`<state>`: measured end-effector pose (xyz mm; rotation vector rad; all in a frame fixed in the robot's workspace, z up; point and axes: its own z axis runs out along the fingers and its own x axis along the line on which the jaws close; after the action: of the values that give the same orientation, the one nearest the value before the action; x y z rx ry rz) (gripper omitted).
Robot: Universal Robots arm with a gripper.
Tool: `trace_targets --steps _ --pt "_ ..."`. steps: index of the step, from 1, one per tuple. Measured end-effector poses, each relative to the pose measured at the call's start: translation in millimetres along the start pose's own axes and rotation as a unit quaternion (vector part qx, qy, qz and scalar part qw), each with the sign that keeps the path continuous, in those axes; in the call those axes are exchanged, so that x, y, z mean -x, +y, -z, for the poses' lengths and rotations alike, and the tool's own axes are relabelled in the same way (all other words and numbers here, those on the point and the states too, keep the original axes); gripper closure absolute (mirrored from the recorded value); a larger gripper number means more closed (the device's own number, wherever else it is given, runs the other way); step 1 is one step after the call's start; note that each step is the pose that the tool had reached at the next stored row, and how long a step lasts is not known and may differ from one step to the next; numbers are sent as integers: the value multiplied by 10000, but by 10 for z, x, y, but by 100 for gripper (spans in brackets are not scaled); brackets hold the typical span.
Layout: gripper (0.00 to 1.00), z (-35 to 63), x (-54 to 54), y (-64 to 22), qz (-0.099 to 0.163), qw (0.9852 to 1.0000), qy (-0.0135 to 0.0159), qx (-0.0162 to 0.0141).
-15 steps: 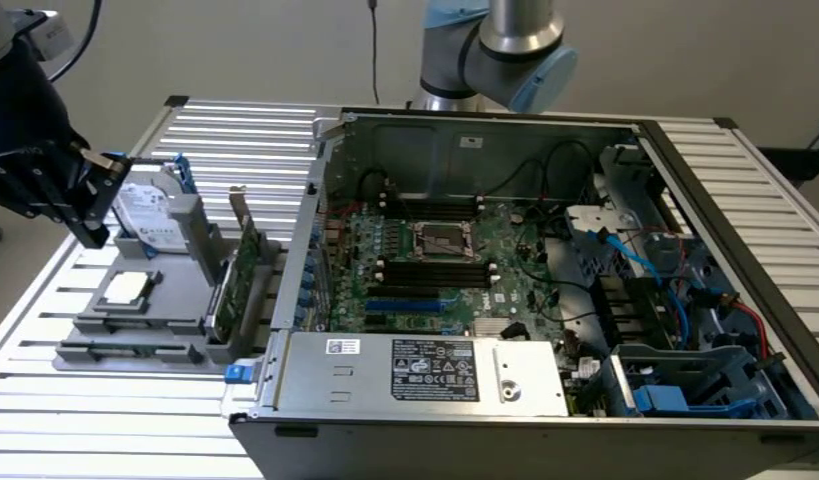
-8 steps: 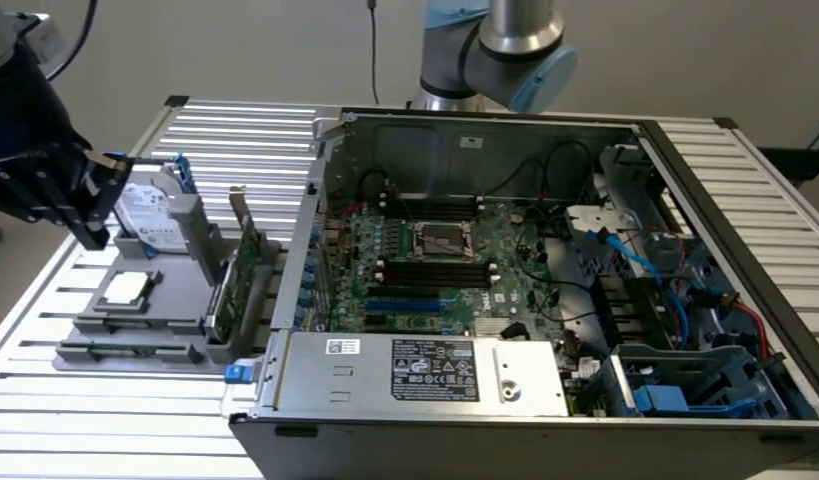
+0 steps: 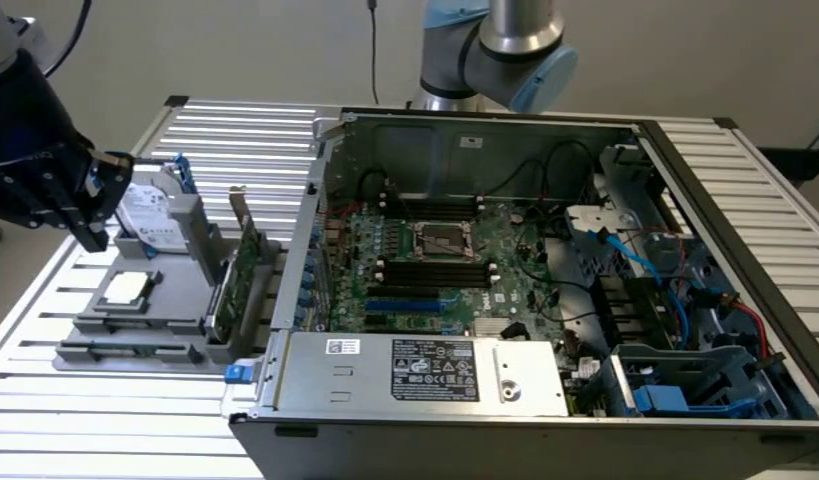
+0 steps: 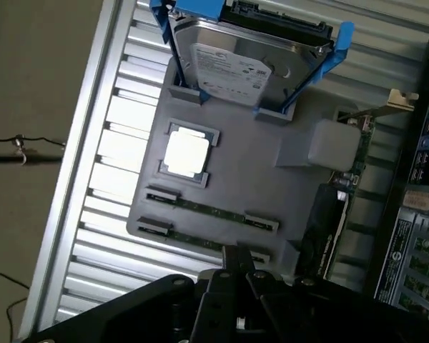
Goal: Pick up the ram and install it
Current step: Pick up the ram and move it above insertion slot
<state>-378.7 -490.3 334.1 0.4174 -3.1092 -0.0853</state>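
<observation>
Fingers (image 4: 232, 259) pressed together, nothing gripped between them. Gripper (image 3: 92, 240) hangs over grey fixture (image 4: 264, 179). Two sticks stand on long edge in fixture's slots: ram (image 4: 207, 209) just beside CPU (image 4: 187, 152), second ram (image 4: 189, 239) along fixture's outer edge, far from hard drive (image 4: 243, 68). Fingertips overlap one end of second ram in wrist view; contact, cannot tell. Expansion card (image 4: 343, 207) stands on edge at fixture's side nearest open computer case (image 3: 543, 270).
</observation>
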Motion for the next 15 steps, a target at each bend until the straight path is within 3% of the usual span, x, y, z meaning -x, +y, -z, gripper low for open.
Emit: trace_targets --steps 4,7,11,15 --pt "89 -5 0 0 364 9993 19 -1" --pt "89 -9 0 0 634 9980 36 -5" --pt "89 -20 0 -1 999 9950 60 -11" --pt "89 -31 0 -3 1362 9906 84 -24"
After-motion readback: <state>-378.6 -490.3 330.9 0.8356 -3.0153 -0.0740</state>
